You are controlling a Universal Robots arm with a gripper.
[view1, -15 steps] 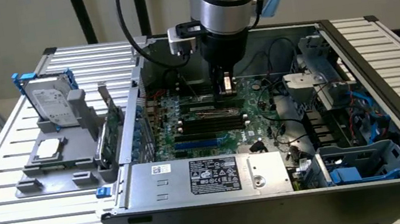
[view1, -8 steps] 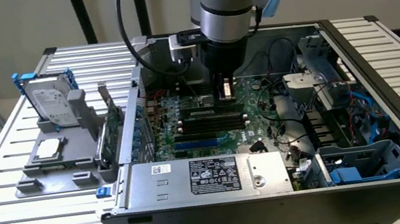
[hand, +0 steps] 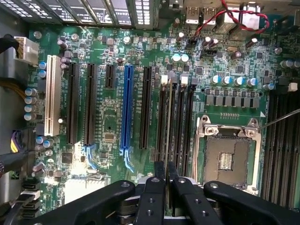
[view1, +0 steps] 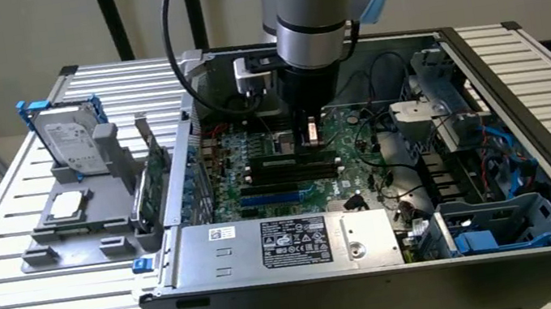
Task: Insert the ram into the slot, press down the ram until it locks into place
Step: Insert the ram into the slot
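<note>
Pincer (hand: 166,177) looks pinched shut on the ram (hand: 167,123), which stands edge-up in the black slot (hand: 162,117) near the square silver socket (hand: 227,159), so pressing seems in hand, calling for a straight, even push.

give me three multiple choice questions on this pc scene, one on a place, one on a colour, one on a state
1. Where is the gripper?
A beside the hard drive
B over the motherboard inside the case
C outside the case

2. What colour is the long slot flanked by black ones?
A red
B yellow
C blue

3. How does the hard drive sit?
A upright on the grey stand
B lying flat
C hanging from the gripper

Answers: 1 B, it reaches down into the open case; 2 C, it shows blue in the wrist view; 3 A, it stands on edge in the stand.
</note>
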